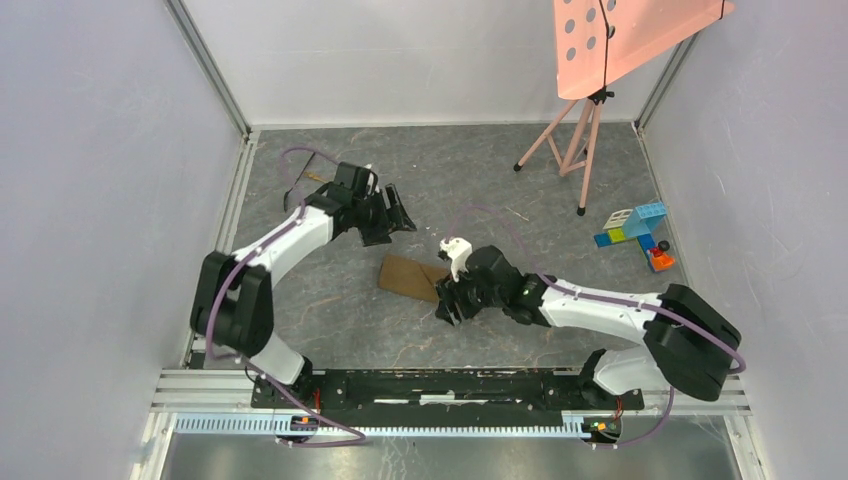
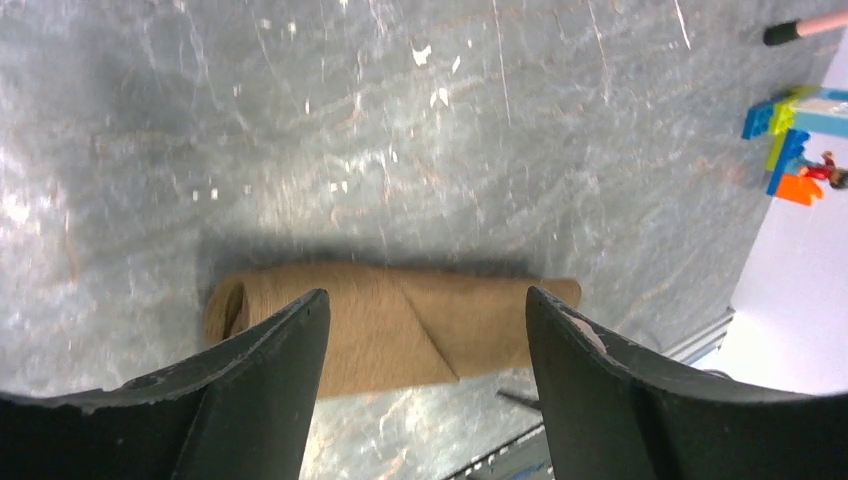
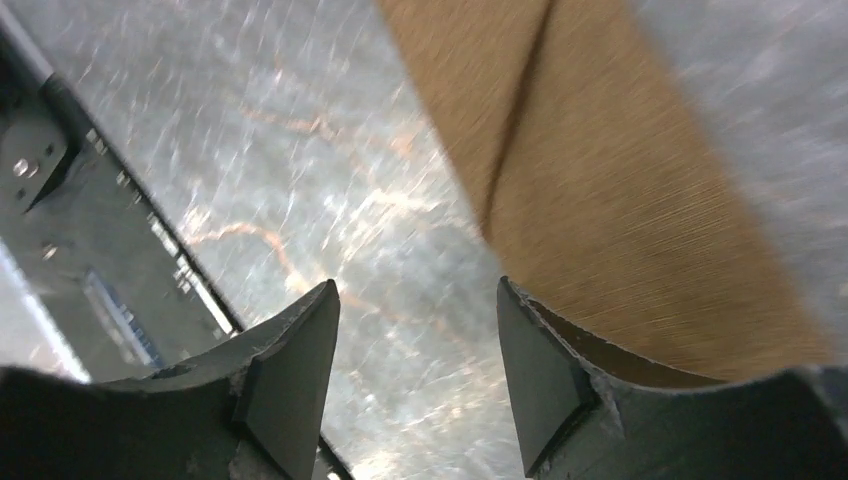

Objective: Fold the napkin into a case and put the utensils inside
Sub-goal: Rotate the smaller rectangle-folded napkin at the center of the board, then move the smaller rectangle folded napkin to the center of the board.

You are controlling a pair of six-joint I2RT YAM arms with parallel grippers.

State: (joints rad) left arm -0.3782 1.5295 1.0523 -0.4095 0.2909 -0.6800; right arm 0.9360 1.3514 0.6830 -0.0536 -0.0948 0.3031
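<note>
The napkin lies folded as a narrow brown case (image 1: 408, 275) in the middle of the table, one flap crossing it diagonally (image 2: 400, 320). Its left end shows a rolled opening. My left gripper (image 1: 403, 213) hovers above the case's far side, open, its jaws framing the cloth (image 2: 425, 292) without touching it. My right gripper (image 1: 447, 305) sits low at the case's near right end, open over bare table (image 3: 416, 282), with the cloth (image 3: 600, 200) just beyond its right finger. Two thin small things behind the left arm (image 1: 305, 180) may be the utensils; they are too small to tell.
Coloured toy blocks (image 1: 635, 232) lie at the right side of the table. A pink stand on a tripod (image 1: 580, 150) is at the back right. The black base rail (image 1: 430, 385) runs along the near edge. White walls close in both sides.
</note>
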